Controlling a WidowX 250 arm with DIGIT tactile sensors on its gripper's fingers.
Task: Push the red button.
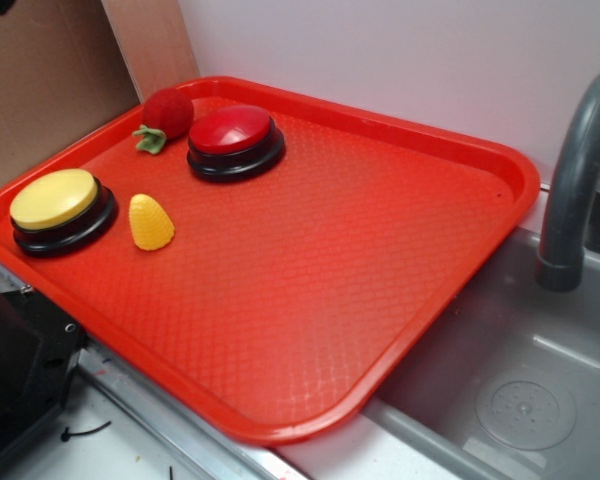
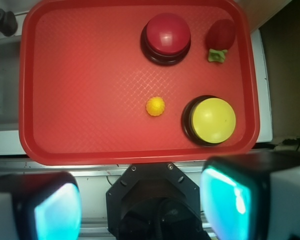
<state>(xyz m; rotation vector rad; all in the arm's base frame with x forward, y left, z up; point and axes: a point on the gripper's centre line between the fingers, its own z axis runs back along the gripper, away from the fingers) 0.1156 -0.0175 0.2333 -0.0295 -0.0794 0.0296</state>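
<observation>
Nearest in the wrist view: the gripper (image 2: 140,210), its two fingers (image 2: 50,210) blurred at the bottom corners with teal-lit pads, spread wide apart with nothing between them. It hangs above the robot's dark base (image 2: 157,200), short of the tray's near edge. The exterior view does not show the gripper.

Red tray (image 1: 400,290), textured floor, raised rim, lying flat with one corner over the edge of a grey sink (image 1: 540,400). A grey tap (image 1: 580,170) stands beside that sink.

On the tray, near side first:
- yellow button (image 1: 60,208), domed, on a black round base, close to the near rim.
- small yellow cone-shaped toy (image 1: 151,222), bumpy, just beside the yellow button, not touching it.
- wide bare stretch of tray floor on the sink side.

Far side:
- red button (image 1: 234,139), near the far rim. Well apart from the open jaws, across the whole tray from them and a little toward the side where the yellow button sits. Nothing touches its top.
- red strawberry toy (image 1: 166,116) with green leaves, just beside the red button, in the far corner.

Look of the red button: round, glossy deep-red dome with a soft highlight, seated on a black circular base that shows as a crescent along part of its edge. Upright and flat on the tray.
</observation>
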